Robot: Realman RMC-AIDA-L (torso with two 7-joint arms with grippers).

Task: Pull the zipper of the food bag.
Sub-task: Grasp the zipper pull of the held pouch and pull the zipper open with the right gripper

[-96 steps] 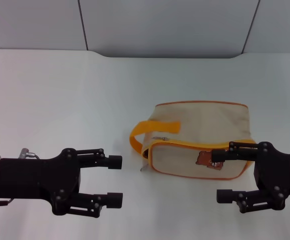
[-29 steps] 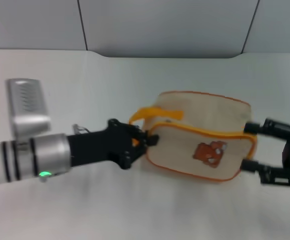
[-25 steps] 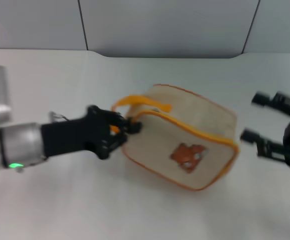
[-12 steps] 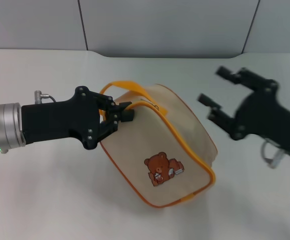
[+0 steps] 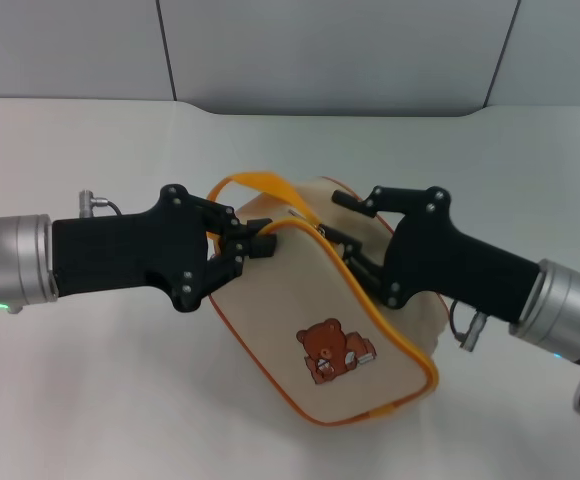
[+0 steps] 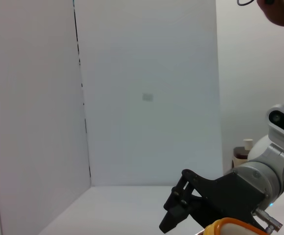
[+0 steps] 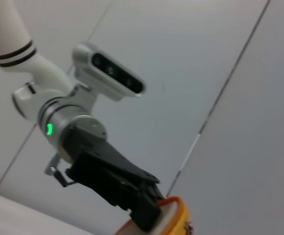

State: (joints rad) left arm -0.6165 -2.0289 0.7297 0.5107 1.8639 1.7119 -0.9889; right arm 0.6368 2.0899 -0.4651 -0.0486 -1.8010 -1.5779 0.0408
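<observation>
The food bag [image 5: 300,290], beige with orange piping and a brown bear print [image 5: 335,350], hangs tilted above the white table. My left gripper [image 5: 257,238] is shut on its upper left corner, below the orange strap handle [image 5: 242,185]. The zipper [image 5: 367,303] runs along the orange-edged seam down to the right; its small metal pull tab shows just right of my left gripper. My right gripper [image 5: 343,222] is closing, its fingers straddling the bag's top by the seam. The left wrist view shows the right gripper [image 6: 174,215]; the right wrist view shows the left gripper [image 7: 144,210].
The white table [image 5: 90,400] lies under the bag, with a grey wall [image 5: 320,50] behind its far edge. Both arms reach in from the sides and meet over the middle.
My right gripper has swung left and down from the upper right onto the bag's top. The left gripper and the raised bag have hardly moved in the last half second.
</observation>
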